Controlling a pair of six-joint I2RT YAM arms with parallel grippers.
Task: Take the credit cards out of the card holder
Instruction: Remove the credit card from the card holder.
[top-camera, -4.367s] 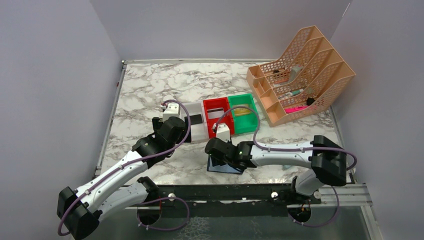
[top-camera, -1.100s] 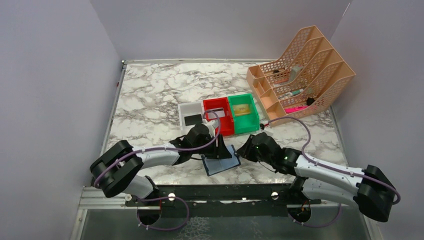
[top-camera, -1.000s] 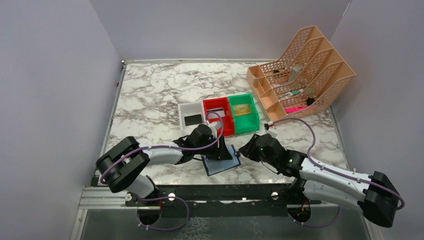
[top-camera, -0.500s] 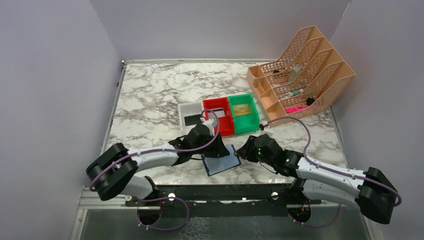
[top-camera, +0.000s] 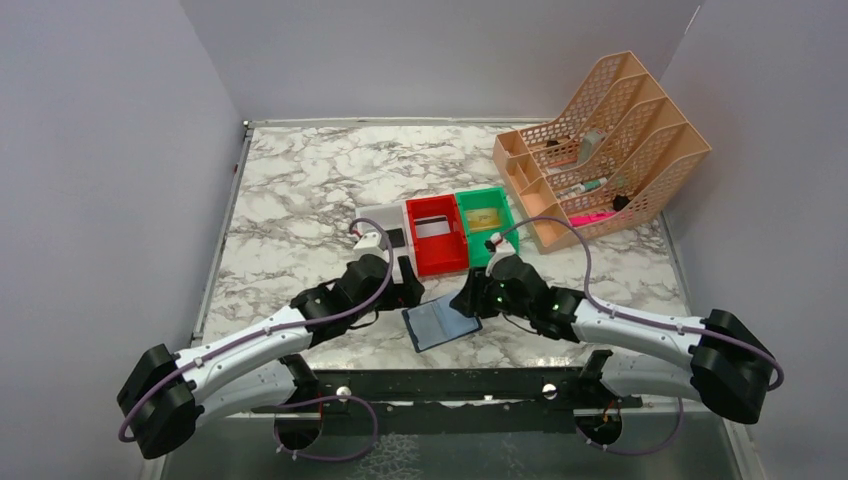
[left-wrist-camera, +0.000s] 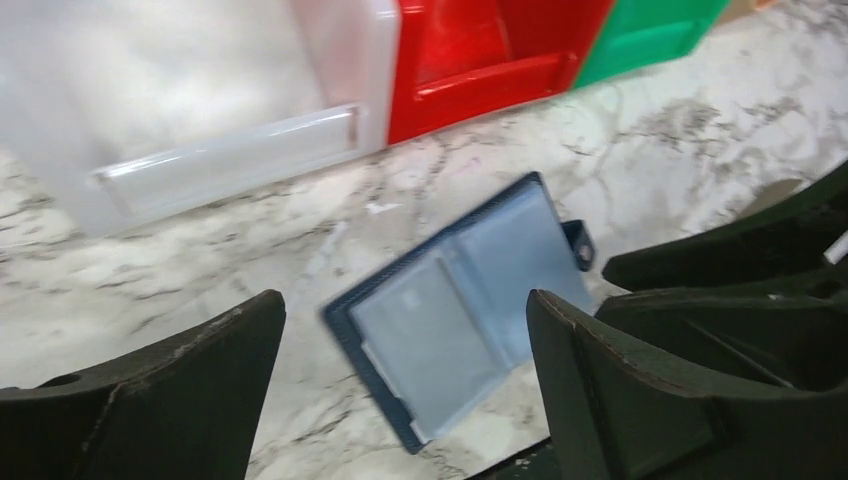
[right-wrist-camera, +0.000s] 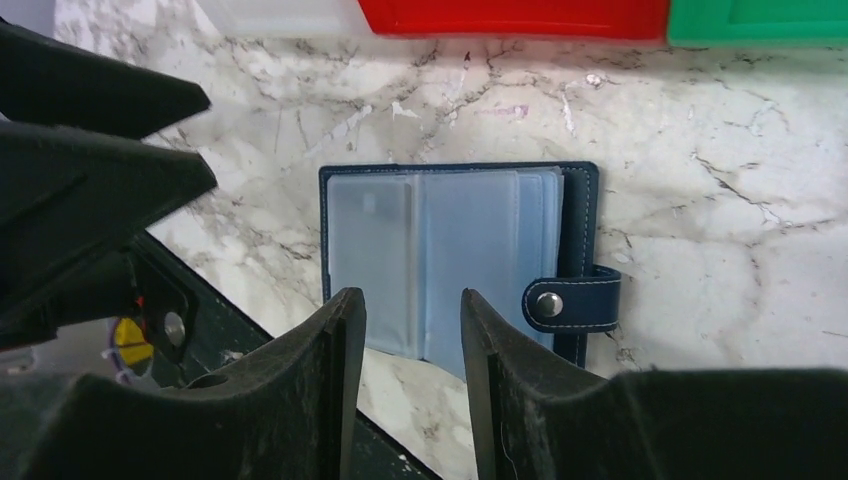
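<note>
Card holder (left-wrist-camera: 470, 310) lay open on the marble table (left-wrist-camera: 700, 130), pale inside up. Left gripper (left-wrist-camera: 400, 300) spread wide, holding nothing. White bin (left-wrist-camera: 220, 160), red bin (left-wrist-camera: 480, 75) and green bin (left-wrist-camera: 650, 40) sat behind.

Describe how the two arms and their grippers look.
The left arm and right arm both have glossy white links joined by chunky black joints, each with a looping purple cable. The left gripper and right gripper have matte black, tapered wedge-shaped fingers. No markings are legible.
</note>
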